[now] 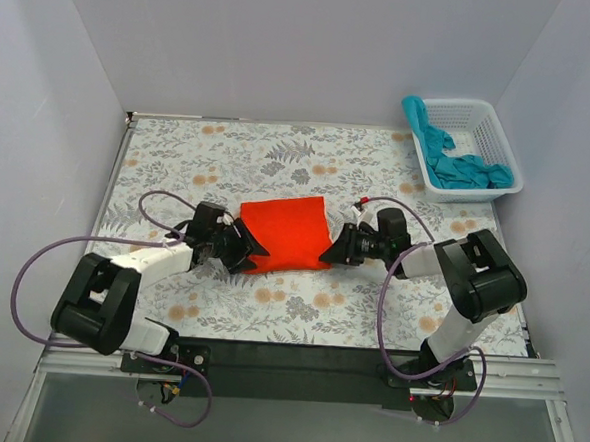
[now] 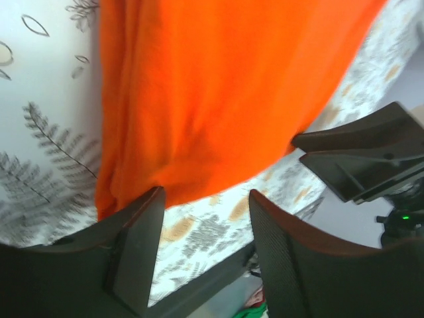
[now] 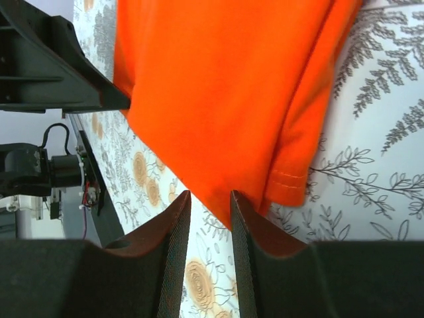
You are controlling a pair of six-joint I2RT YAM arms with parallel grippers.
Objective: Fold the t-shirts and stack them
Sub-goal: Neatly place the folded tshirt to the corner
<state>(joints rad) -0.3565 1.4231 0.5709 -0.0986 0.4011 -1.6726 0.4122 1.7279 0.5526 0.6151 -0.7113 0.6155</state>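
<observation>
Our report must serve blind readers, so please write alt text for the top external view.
An orange shirt, folded to a rough rectangle, lies in the middle of the floral table, with the left claw at its left edge and the right claw at its right edge. A teal shirt is bunched in a basket at the far right corner.

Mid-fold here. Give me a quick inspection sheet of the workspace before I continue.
Surface: floral-print table; no spills seen.
Job's things: orange t-shirt folded at table centre; teal t-shirt bunched in the basket, draped over its left rim.
Clutter: basket at far right corner; nothing else seen.
Grippers: left gripper at the orange t-shirt's near-left corner, grip unclear; right gripper partly open at its near-right corner.
Cables: purple cables loop beside both arms.
Surroundings: plain walls on three sides.
</observation>
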